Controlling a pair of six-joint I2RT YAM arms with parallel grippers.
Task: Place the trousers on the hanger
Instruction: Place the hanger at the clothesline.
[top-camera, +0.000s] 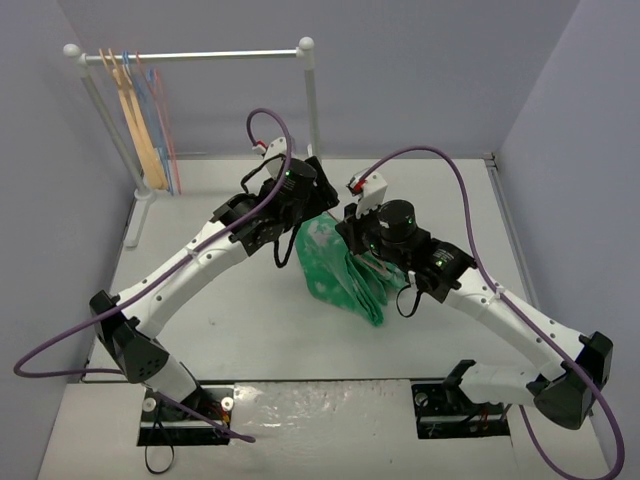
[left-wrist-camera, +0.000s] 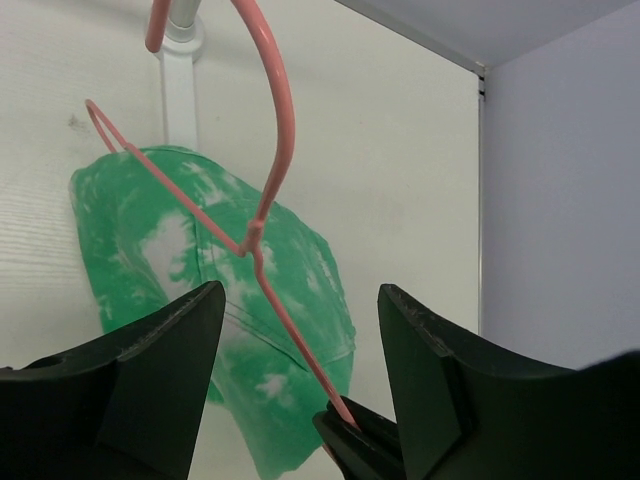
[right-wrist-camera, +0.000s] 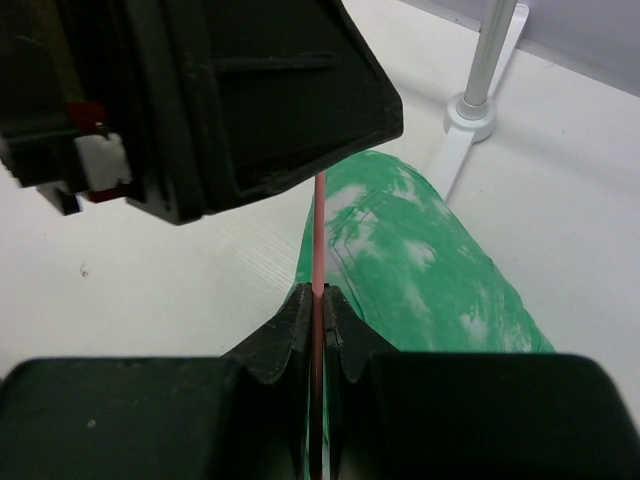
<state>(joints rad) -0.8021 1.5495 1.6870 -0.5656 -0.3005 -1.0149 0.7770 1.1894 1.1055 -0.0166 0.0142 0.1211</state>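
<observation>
We see a white surface walled in pale lilac. Two black-and-white robot arms reach in from its near edge and meet over the middle, the left arm from the left and the right arm from the right. A white clothes rail stands at the back left corner, with a wooden hanger and blue wire hangers on it.

The green trousers, blotched with white, hang over the pink hanger above the centre of the surface, directly under the two claws.

The thin pink hanger is in the air, with its hook towards the rail.

The right claw is clenched on a straight stretch of the pink wire. The left claw is released, with its fingers spread wide on either side of the hanger and not touching it.
</observation>
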